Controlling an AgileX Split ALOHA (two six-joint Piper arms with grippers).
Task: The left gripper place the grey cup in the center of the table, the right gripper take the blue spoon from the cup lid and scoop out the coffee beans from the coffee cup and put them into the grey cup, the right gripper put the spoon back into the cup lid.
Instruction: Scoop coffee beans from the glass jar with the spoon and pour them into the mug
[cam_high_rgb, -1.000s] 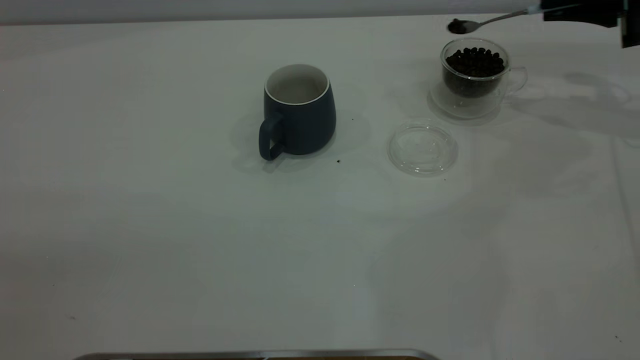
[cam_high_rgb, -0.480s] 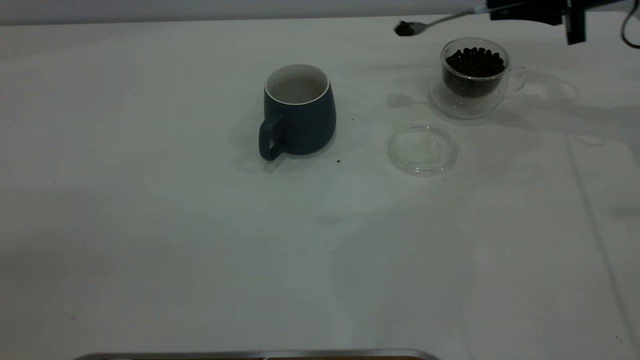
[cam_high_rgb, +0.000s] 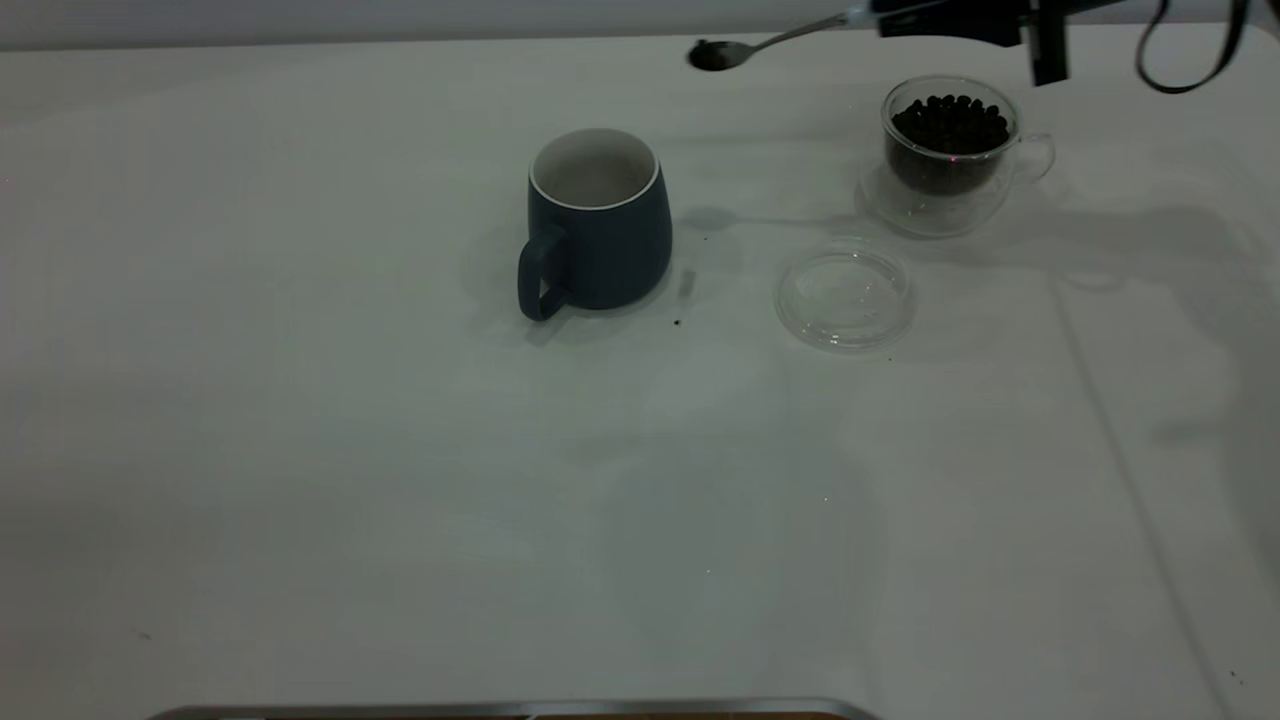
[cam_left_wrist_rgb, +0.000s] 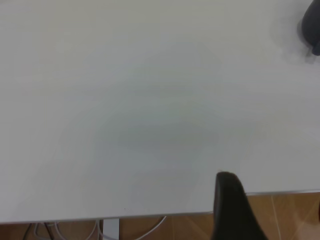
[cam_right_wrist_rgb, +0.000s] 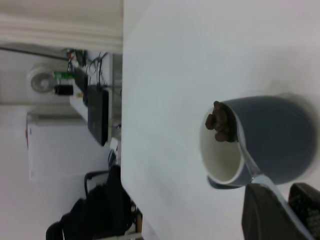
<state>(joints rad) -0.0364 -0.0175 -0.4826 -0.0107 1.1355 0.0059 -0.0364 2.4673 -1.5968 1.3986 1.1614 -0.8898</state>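
The grey cup (cam_high_rgb: 598, 222) stands upright near the middle of the table (cam_high_rgb: 400, 480), empty inside; it also shows in the right wrist view (cam_right_wrist_rgb: 260, 140). My right gripper (cam_high_rgb: 880, 18) is high at the back right, shut on the blue spoon (cam_high_rgb: 760, 45). The spoon's bowl carries coffee beans (cam_right_wrist_rgb: 220, 122) and hangs in the air to the right of and above the grey cup. The coffee cup (cam_high_rgb: 950, 150), full of beans, stands at the back right. The cup lid (cam_high_rgb: 845, 297) lies empty in front of it. My left gripper (cam_left_wrist_rgb: 260, 220) is off near the table's edge, away from the objects.
A black cable (cam_high_rgb: 1190, 60) loops down from the right arm above the coffee cup. A few dark specks (cam_high_rgb: 677, 322) lie on the table beside the grey cup. A metal edge (cam_high_rgb: 500, 710) runs along the table's front.
My right gripper has carried the spoon with beans leftward, from above the coffee cup toward the grey cup. The cups and lid have not moved.
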